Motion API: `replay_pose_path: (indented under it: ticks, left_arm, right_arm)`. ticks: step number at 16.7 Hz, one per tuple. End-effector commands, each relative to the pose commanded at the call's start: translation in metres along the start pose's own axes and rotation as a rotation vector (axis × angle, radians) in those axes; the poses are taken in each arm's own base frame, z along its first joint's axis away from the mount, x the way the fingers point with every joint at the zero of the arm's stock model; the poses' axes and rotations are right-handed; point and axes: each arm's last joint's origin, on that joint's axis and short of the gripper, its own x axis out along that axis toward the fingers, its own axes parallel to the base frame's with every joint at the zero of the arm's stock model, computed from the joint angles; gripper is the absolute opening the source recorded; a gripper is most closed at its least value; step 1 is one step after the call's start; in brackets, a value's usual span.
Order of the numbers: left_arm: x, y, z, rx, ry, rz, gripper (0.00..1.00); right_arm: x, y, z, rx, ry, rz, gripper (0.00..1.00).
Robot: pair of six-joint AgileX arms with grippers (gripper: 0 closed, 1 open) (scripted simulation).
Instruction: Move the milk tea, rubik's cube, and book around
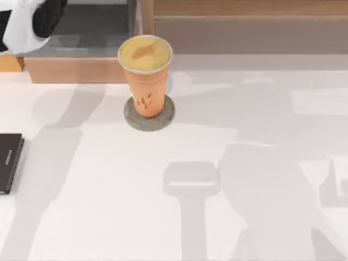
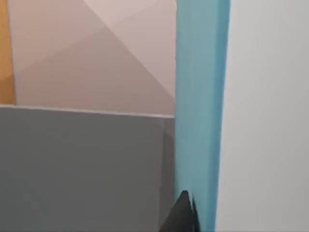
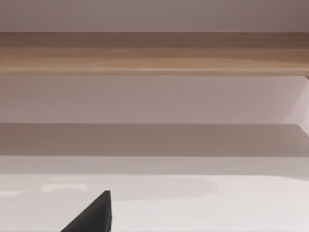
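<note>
The milk tea (image 1: 145,73), a tall orange-tan cup with a creamy top, stands upright on a round grey coaster (image 1: 149,120) at the back middle of the table. My left arm (image 1: 27,24) hangs over the grey compartment at the back left. Its gripper (image 2: 203,220) is shut on the book (image 2: 200,111), whose teal-blue cover stands on edge against the dark fingertip (image 2: 182,215). My right gripper (image 3: 198,226) is open with nothing in it; one dark fingertip (image 3: 94,215) shows above the table, facing the back shelf. The rubik's cube is out of view.
A wooden box with a grey inside (image 1: 87,35) sits at the back left. A long wooden shelf (image 1: 250,24) runs along the back right. A flat black slab (image 1: 8,163) lies at the table's left edge.
</note>
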Motion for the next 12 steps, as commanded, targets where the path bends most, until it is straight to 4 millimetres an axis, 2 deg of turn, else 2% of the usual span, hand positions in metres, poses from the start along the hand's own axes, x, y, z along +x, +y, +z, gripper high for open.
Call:
replay_pose_path:
  ticks: [2, 6, 9, 12]
  left_arm:
    - [-0.001, -0.008, -0.015, 0.033, 0.041, -0.018, 0.0]
    - [-0.001, -0.012, -0.018, 0.041, 0.047, -0.027, 0.0]
    - [-0.002, -0.009, -0.013, 0.048, 0.034, -0.03, 0.0]
    - [-0.017, 0.007, 0.005, 0.128, -0.033, -0.086, 0.0]
  right_arm:
    - [0.0, 0.0, 0.0, 0.0, 0.0, 0.0, 1.0]
    - [0.0, 0.0, 0.0, 0.0, 0.0, 0.0, 1.0]
    - [0.0, 0.0, 0.0, 0.0, 0.0, 0.0, 1.0]
    - [0.0, 0.0, 0.0, 0.0, 0.0, 0.0, 1.0]
